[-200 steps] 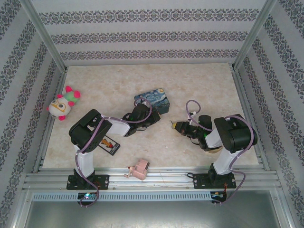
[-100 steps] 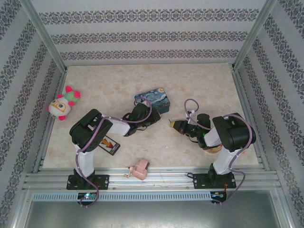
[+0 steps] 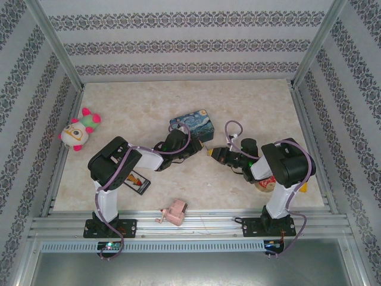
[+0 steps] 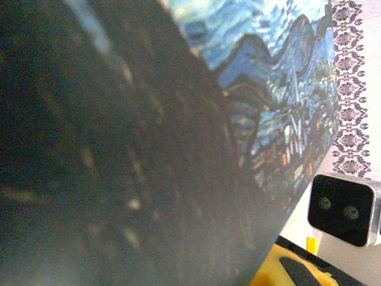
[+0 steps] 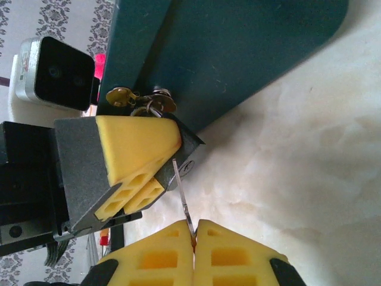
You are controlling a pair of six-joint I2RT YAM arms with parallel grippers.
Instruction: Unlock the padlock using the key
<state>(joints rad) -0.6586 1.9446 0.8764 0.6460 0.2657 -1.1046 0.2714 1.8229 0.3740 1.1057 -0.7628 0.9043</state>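
Beside the tin (image 5: 238, 53), left jaws seemingly clamping the padlock (image 5: 189, 156), my right jaws pinch the key (image 5: 183, 202), needing precise insertion.

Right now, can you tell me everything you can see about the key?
The key is a thin, silvery metal sliver, seen edge-on from the right wrist. The right hand is shut on its lower end, between two yellow fingertips. It slants up to the small dark padlock pinched in the left hand. Whether its tip is inside the keyhole I cannot tell.
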